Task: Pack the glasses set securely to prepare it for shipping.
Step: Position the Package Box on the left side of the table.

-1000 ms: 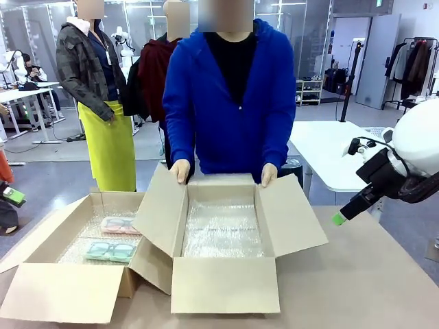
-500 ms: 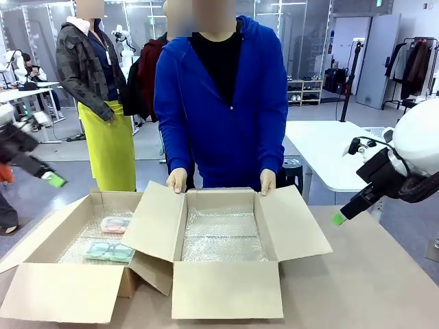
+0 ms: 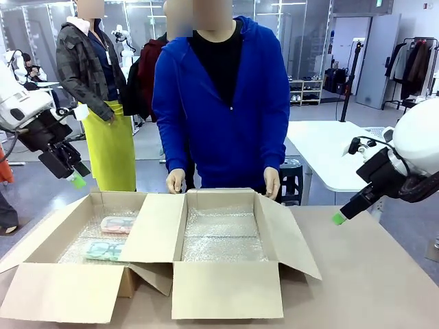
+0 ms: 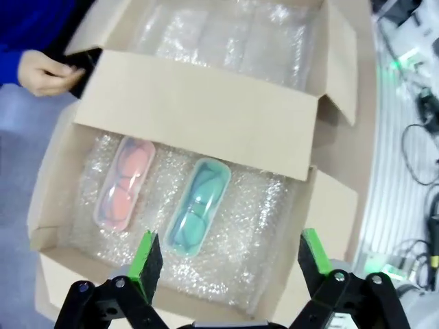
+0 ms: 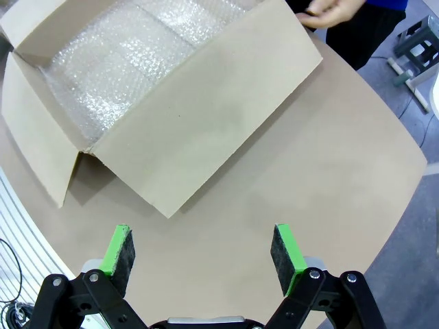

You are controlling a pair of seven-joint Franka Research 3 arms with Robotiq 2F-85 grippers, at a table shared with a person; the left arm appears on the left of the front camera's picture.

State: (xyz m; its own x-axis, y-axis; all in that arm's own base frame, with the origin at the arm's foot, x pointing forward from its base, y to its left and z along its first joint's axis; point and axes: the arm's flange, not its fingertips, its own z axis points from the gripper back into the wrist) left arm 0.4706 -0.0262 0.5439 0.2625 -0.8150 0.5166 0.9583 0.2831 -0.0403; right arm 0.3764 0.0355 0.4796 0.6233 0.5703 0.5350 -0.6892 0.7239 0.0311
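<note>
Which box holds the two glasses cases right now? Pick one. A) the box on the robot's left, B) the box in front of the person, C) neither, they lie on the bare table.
A: the pink case and the mint-green case lie side by side on the bubble wrap inside the left box, below the open left tool.

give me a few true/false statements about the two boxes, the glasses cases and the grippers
1. The pink case and mint case lie side by side on bubble wrap in one box. True.
2. The left gripper holds the mint case. False: its jaws are open above the box, holding nothing.
3. The other box already holds a case. False: only bubble wrap shows inside.
4. The person's hands are at that box's far flaps. True.
5. The right gripper is shut. False: it is open over the table.
</note>
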